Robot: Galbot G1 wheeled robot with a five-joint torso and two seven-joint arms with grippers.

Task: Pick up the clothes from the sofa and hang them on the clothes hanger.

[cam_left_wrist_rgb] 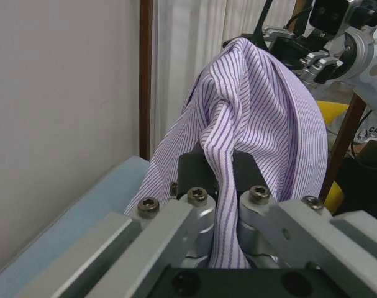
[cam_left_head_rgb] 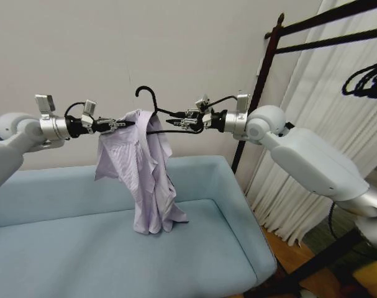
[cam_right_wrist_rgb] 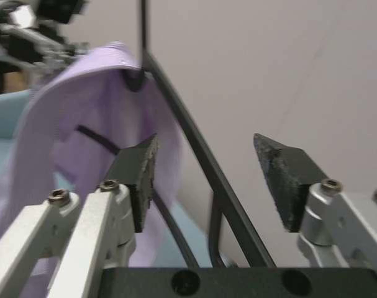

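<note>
Both arms reach level toward each other above the sofa (cam_left_head_rgb: 82,248). Left end effector (cam_left_head_rgb: 118,124) is clenched on the shirt (cam_left_head_rgb: 143,180); right end effector (cam_left_head_rgb: 183,121) is released, its fingers astride the hanger (cam_right_wrist_rgb: 200,158).

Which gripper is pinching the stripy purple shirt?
The left gripper: it is shut on a fold of the shirt. The right gripper is open, with the black hanger passing between its fingers.
</note>
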